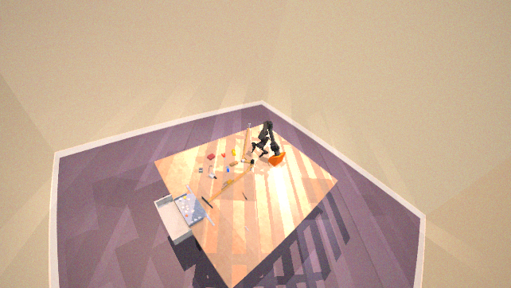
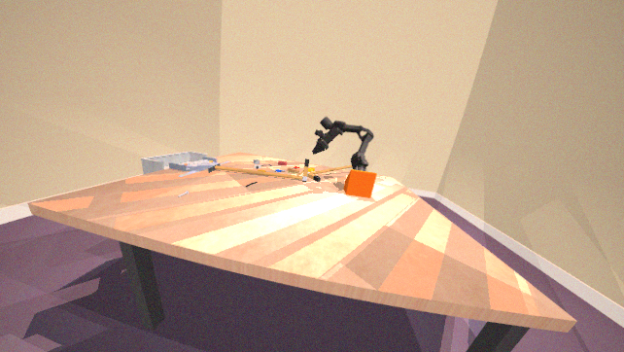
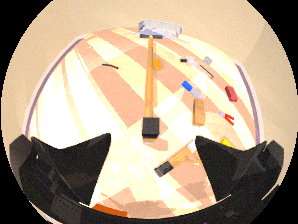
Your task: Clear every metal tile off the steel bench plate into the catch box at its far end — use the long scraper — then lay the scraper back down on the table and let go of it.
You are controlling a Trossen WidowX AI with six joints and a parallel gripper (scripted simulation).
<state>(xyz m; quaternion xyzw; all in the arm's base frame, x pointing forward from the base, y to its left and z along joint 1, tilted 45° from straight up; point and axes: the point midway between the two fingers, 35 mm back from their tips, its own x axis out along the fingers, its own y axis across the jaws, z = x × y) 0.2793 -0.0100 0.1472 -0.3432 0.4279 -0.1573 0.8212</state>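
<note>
The long scraper [image 1: 230, 185] [image 2: 258, 172] [image 3: 149, 80] lies on the table, its dark blade near the steel plate. Its near end carries an upright black-topped grip [image 1: 252, 161] [image 2: 306, 163] [image 3: 150, 127]. My gripper [image 1: 258, 153] [image 2: 315, 152] [image 3: 153, 136] is open and empty, above the table near that grip, which shows between the fingers in the wrist view. Several small tiles, mostly pale, lie on the steel bench plate [image 1: 197, 211]. The pale catch box [image 1: 183, 235] [image 2: 151, 165] [image 3: 161, 25] stands at its far end; no tile can be made out inside.
A second wooden-handled tool [image 1: 246, 141] [image 3: 164, 167] lies near the arm. An orange block [image 1: 277, 159] [image 2: 361, 184] stands beside the arm's base. A yellow piece [image 3: 157, 64] lies against the scraper handle. A wooden block [image 3: 198, 111], blue-ended piece [image 3: 187, 86] and red block [image 3: 231, 93] lie right of it.
</note>
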